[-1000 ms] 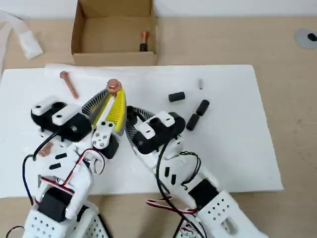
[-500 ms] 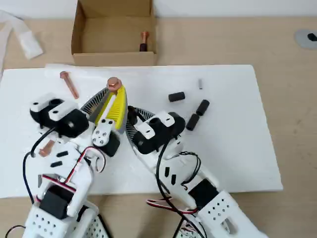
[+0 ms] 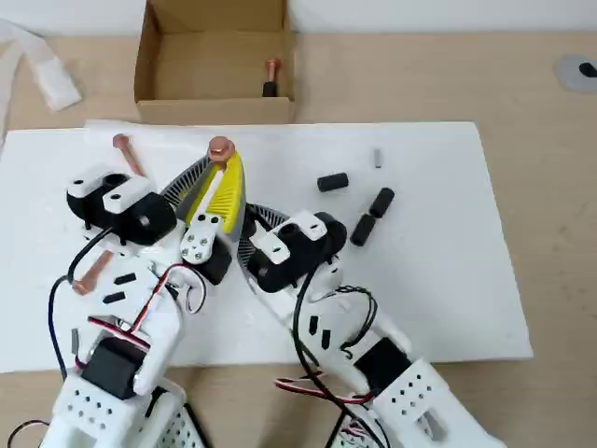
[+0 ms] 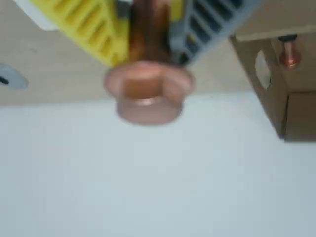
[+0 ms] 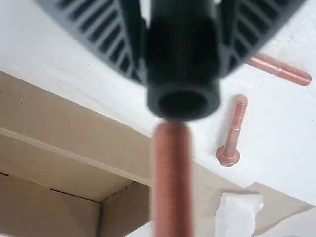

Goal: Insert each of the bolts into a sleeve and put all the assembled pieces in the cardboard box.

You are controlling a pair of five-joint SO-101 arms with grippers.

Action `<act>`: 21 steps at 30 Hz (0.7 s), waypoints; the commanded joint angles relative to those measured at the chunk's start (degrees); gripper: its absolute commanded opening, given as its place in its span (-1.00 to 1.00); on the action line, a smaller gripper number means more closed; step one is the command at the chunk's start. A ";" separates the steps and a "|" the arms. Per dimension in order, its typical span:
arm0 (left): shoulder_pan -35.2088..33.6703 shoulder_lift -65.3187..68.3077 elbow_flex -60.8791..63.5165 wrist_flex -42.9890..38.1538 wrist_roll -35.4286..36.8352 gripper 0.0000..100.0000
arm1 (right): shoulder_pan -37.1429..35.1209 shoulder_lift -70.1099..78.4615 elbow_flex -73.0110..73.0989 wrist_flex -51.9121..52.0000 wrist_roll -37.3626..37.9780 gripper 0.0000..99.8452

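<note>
Since earlier frame, left gripper [image 3: 218, 162] has shifted toward cardboard box [image 3: 145, 67], jaws clamped on bolt [image 3: 220, 147]. Right gripper [image 3: 248, 222] pinches sleeve [image 5: 183, 74], bore facing bolt shank. We keep shank coaxial with bore and feed slowly; any tilt likely jams the thread.

**Overhead and two wrists**

The high view looks down over the white mat [image 3: 420, 280], with the cardboard box [image 3: 215, 110] at its far edge. The wrist views sit close behind a bolt [image 4: 148, 94] and a sleeve [image 5: 183, 64], both facing that shared box.
</note>
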 commanded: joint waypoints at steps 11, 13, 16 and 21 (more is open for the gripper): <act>-0.88 -0.04 -4.84 7.47 0.53 -0.99 | -0.75 -1.54 -0.66 -1.67 -0.26 -0.98; -0.70 -0.04 -4.66 7.47 0.53 -0.99 | -0.75 -1.54 -0.66 -1.67 -0.26 -0.98; -0.53 -0.04 -4.66 7.65 0.53 -0.99 | -0.75 -1.54 -0.66 -1.67 -0.26 -0.98; -0.35 -0.04 -5.10 11.87 0.53 -0.99 | -0.66 -1.54 -1.54 -1.67 -0.44 -0.98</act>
